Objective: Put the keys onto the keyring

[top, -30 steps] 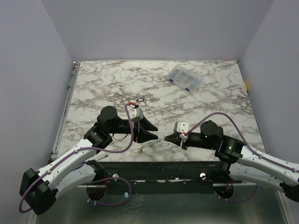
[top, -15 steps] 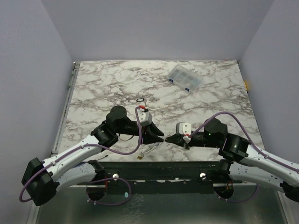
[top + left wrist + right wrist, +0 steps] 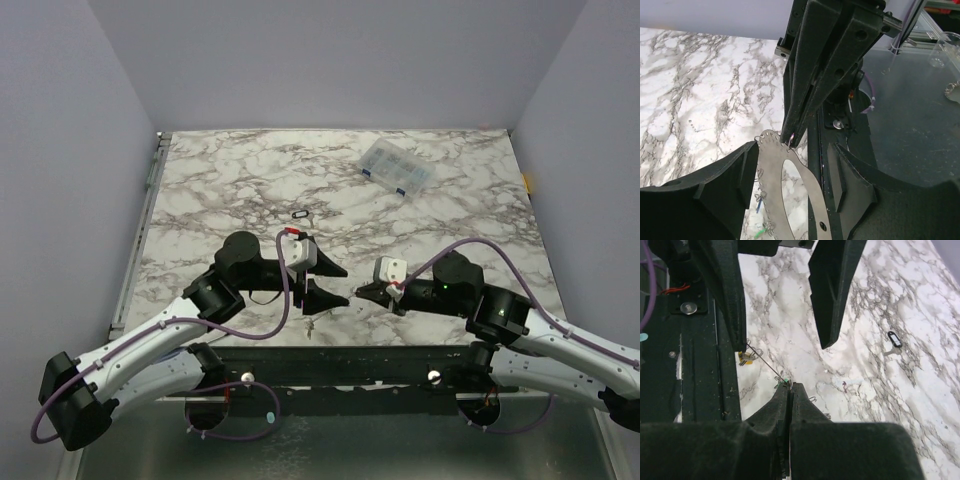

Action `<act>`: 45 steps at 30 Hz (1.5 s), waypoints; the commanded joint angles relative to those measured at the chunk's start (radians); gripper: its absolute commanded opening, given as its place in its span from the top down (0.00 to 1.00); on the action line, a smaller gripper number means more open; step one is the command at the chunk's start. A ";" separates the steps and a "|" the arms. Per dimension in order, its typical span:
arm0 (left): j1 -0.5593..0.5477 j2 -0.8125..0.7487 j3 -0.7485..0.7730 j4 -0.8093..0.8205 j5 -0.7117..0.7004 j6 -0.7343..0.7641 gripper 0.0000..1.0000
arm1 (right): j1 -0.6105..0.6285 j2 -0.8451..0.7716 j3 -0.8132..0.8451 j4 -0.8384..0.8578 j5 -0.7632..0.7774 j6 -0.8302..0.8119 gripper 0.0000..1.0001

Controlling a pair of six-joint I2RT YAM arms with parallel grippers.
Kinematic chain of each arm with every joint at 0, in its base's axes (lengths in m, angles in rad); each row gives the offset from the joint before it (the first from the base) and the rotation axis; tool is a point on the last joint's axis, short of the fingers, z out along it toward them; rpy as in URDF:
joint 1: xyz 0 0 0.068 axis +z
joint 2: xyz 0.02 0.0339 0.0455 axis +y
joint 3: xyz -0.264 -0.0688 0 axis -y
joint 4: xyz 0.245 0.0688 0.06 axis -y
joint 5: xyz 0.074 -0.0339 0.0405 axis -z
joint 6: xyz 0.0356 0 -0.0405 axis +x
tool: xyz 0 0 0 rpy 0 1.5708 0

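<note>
The keyring (image 3: 771,175) is a flat grey metal hoop with small holes along its rim. It hangs between the two fingers of my open left gripper (image 3: 795,150), touching neither. My right gripper (image 3: 790,385) is shut on the hoop's top edge. In the right wrist view the hoop (image 3: 765,362) shows edge-on as a thin line. A blue key (image 3: 759,204), a green key (image 3: 760,233) and a yellow key (image 3: 745,359) hang from it. The black-rimmed oval tag (image 3: 298,214) lies loose on the table behind the left gripper (image 3: 338,285). The right gripper (image 3: 358,295) faces the left one.
A clear compartment box (image 3: 397,167) lies at the back right of the marble table (image 3: 220,180). The table's black front rail (image 3: 330,360) runs just below both grippers. Grey walls stand on the left, right and far sides.
My left gripper has opened wider and now stands open around the hoop. The right gripper has stayed shut and moved little.
</note>
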 commanded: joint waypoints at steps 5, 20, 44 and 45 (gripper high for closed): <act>-0.102 0.027 0.051 -0.016 -0.203 0.015 0.36 | 0.005 -0.010 0.075 0.037 0.159 0.103 0.99; -0.341 0.173 0.146 -0.032 -0.432 0.228 0.32 | 0.005 -0.127 0.148 -0.121 0.166 0.261 0.99; -0.404 0.193 0.102 0.080 -0.568 0.269 0.64 | 0.005 -0.210 0.130 -0.118 0.088 0.291 0.99; -0.404 0.190 0.097 0.089 -0.568 0.266 0.64 | 0.005 -0.203 0.130 -0.117 0.082 0.293 0.99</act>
